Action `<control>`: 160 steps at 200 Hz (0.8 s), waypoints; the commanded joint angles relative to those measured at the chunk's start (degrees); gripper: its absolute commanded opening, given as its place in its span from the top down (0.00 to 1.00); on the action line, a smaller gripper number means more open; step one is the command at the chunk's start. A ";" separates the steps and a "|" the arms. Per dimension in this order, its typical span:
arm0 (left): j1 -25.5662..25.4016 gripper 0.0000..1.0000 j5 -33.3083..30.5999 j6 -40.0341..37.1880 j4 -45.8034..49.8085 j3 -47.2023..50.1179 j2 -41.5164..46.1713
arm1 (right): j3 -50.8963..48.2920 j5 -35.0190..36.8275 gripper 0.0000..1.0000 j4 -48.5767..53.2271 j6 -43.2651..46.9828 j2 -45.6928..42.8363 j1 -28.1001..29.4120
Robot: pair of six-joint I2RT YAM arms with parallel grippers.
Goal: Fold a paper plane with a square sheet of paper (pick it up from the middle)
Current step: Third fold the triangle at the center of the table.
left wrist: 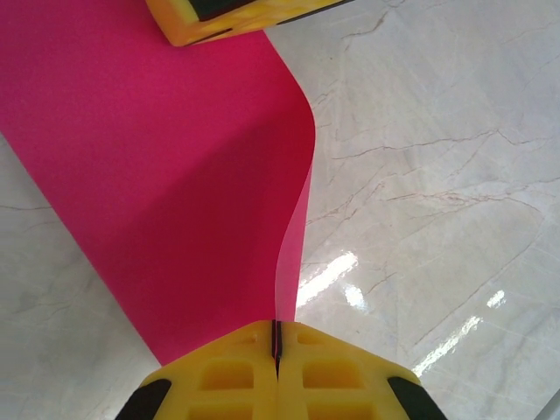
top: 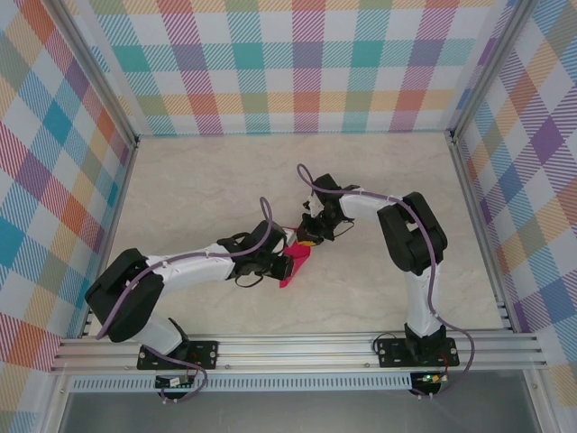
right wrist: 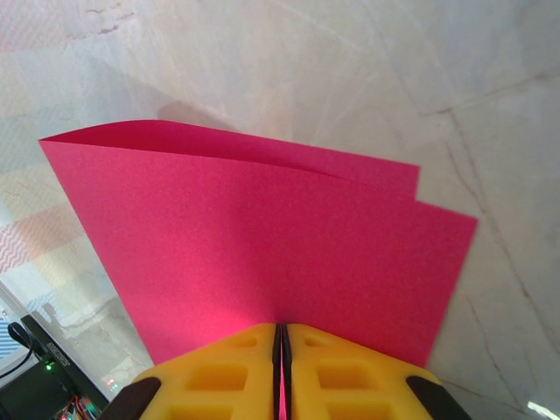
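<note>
**A:** Where's the sheet of paper (top: 296, 263)?

**B:** Between the two hands, over the middle of the bench (top: 198, 189), a bit toward the near edge. It's magenta-pink and doubled over. From the right wrist two layers show, and the front one's edge sits a little short of the back one's.

**A:** Lying flat?

**B:** No. From the left wrist it bows, and one edge curls round into a thin translucent strip running down into the jaws.

**A:** Who has it?

**B:** Only the left hand. The left hand (left wrist: 276, 346) is clenched on one edge, yellow fingers pressed together with the paper pinched in the seam. The right hand (right wrist: 281, 346) isn't closed on the far edge yet, pink showing in the slit between its fingers.

**A:** Does it touch the bench?

**B:** I can't tell. From above its lower corner lies close to the pale marbled top, but contact isn't clear.

**A:** And around it?

**B:** Both arms reach inward from the near rail, their hands nearly meeting. Checked walls (top: 306, 63) stand on three sides.
</note>
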State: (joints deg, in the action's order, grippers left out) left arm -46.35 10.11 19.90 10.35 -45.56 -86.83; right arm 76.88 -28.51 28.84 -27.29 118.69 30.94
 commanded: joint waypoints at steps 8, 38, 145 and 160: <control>1.92 1.00 0.15 0.13 0.23 0.52 -0.96 | 1.44 -0.23 0.88 2.84 1.97 1.19 0.55; 3.37 1.00 -1.04 0.23 0.47 0.44 -1.74 | 1.28 -0.49 0.88 2.47 1.48 1.18 0.62; 4.33 1.00 -1.80 -0.12 -1.27 -0.70 -5.56 | 0.78 -0.58 0.86 2.02 0.41 1.19 0.90; 4.36 1.00 -1.33 -0.55 -1.73 -0.74 -5.17 | 0.64 -0.45 0.85 2.02 0.43 1.36 0.90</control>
State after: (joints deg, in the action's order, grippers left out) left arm -42.59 8.97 19.90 10.17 -45.56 -92.47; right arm 77.06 -28.53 29.61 -26.74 118.72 31.24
